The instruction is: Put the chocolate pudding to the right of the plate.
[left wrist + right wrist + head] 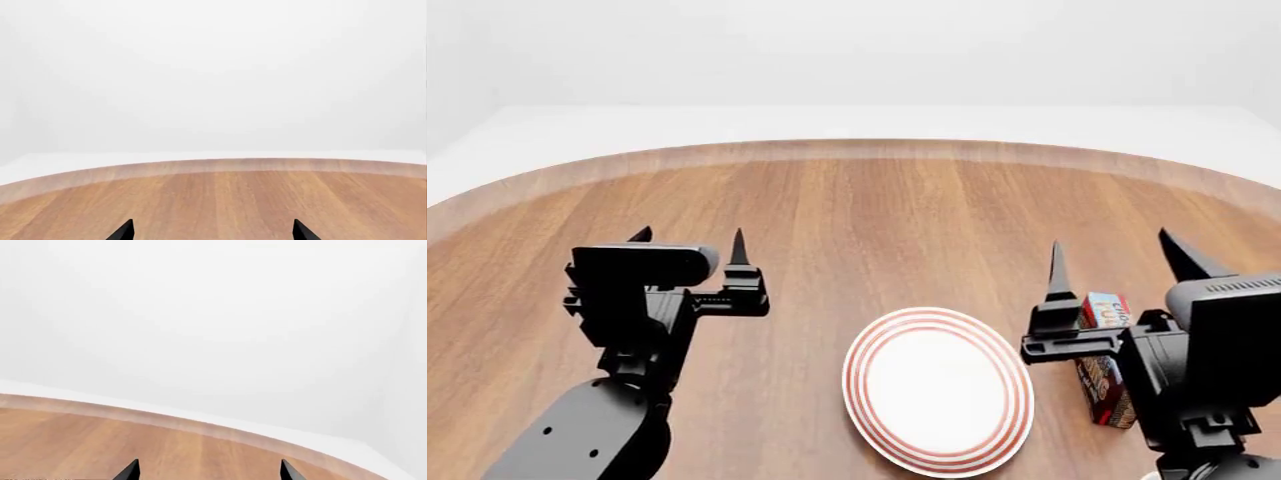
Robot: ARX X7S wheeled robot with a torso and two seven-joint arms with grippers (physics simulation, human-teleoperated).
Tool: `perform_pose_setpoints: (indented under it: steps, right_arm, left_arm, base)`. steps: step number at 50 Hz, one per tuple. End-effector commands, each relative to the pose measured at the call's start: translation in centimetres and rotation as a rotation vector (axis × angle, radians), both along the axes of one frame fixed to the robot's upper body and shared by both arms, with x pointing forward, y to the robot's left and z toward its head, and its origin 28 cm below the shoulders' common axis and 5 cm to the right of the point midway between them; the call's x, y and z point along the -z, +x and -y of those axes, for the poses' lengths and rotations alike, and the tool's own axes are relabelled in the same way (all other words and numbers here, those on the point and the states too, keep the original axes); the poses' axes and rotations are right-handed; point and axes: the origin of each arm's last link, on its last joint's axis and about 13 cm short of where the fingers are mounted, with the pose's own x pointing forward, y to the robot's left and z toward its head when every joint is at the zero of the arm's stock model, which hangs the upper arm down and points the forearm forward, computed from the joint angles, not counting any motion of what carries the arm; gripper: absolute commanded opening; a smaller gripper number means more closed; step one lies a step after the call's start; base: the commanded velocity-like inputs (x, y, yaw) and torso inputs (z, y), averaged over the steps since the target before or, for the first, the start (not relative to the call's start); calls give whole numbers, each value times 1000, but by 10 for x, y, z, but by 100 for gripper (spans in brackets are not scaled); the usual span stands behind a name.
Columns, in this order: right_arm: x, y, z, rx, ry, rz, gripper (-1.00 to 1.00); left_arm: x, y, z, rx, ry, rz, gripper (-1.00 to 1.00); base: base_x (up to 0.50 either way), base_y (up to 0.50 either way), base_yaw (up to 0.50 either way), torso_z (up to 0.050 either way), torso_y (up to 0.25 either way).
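The round white plate with red rings lies on the wooden table near its front edge. Just right of it rests the chocolate pudding, a small carton partly hidden behind my right arm. My right gripper hovers open above the carton, holding nothing. Left of the plate, my left gripper is open over bare wood. Both wrist views show only fingertips spread wide, left gripper and right gripper, over the table.
The round wooden table curves away to a rim at the back, with a white floor and wall beyond. Part of another white object shows at the bottom right edge of the head view, by my right arm.
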Motion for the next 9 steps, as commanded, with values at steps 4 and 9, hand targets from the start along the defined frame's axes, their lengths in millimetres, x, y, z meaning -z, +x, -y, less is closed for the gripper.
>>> perform_pose_setpoints:
  steps: [4, 9]
  right_arm:
    - [2, -2, -4, -20, -1, 6, 100]
    - [-2, -1, -5, -25, -10, 24, 100]
  left_arm:
    - [0, 0, 1, 3, -1, 1, 100]
    - [-6, 0, 1, 5, 0, 15, 100]
  base:
    - [0, 0, 0, 0, 0]
    - [0, 0, 0, 0, 0]
